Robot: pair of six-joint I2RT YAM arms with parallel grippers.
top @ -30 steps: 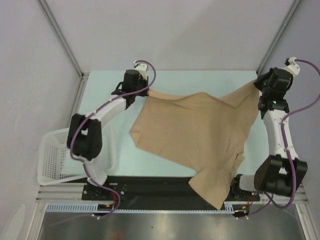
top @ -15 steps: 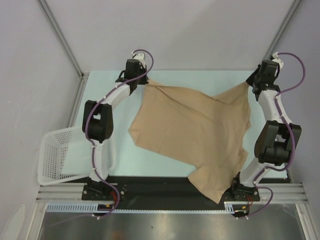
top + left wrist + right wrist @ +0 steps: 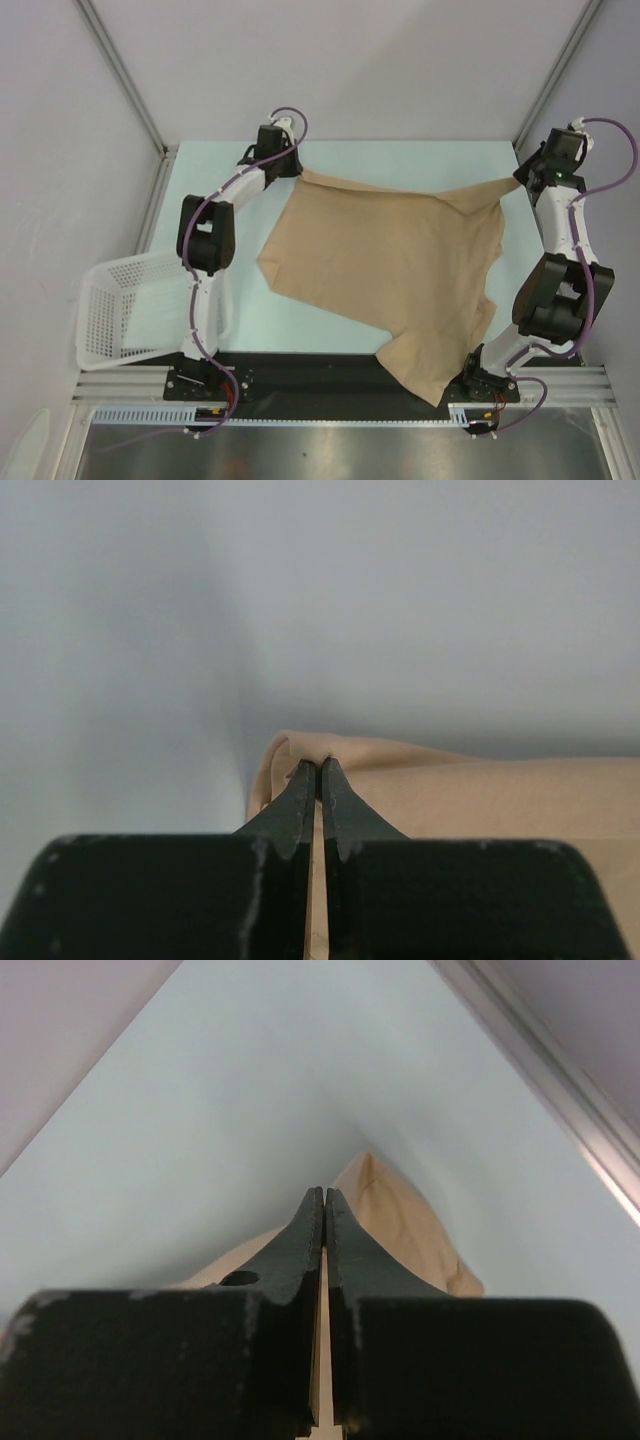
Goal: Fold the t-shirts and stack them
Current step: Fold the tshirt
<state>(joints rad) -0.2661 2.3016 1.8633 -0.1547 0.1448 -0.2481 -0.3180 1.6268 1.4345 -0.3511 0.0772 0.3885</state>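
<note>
The left tool (image 3: 292,168) and the right tool (image 3: 524,178) are both pinched shut on far corners of the t-shirt (image 3: 390,260). It stretches sideways between them, over the tabletop (image 3: 400,158).

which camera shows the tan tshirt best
The top external view: the whole t-shirt lies spread out, pinched at far corners by the left gripper and right gripper. Each wrist view shows only a pinched fold.

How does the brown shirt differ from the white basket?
The t-shirt is tan cloth, spread across the table, pinched at its far corners by the left gripper and right gripper; the basket is white plastic lattice, tilted beside the table's left edge, untouched. The t-shirt is also wider.
</note>
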